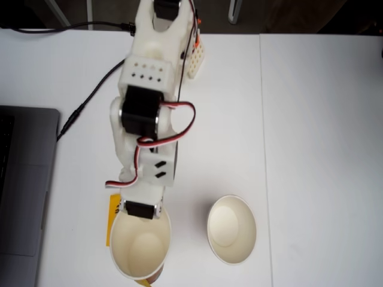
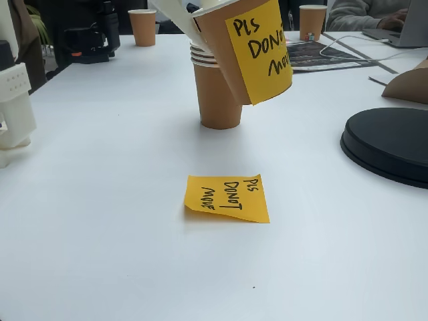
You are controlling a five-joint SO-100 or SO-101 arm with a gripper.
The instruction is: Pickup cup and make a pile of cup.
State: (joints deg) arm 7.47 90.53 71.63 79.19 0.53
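A fixed view from low on the tabletop (image 2: 100, 221) has an orange sticky note (image 2: 228, 197) lying flat nearest the camera. Beyond it, a tilted brown cup (image 2: 231, 57) with a second sticky note (image 2: 262, 45) on its side hangs above the surface, and just behind it at eleven o'clock a stack of brown cups (image 2: 217, 93) stands upright. In the fixed view from above, the white arm (image 1: 146, 113) reaches down to the lifted cup (image 1: 139, 246) at the bottom edge, with the fingers (image 1: 139, 210) at its twelve o'clock rim; I cannot tell whether they pinch it. The other cup (image 1: 231, 229) stands at three o'clock, apart. A laptop (image 1: 24, 179) lies at nine o'clock.
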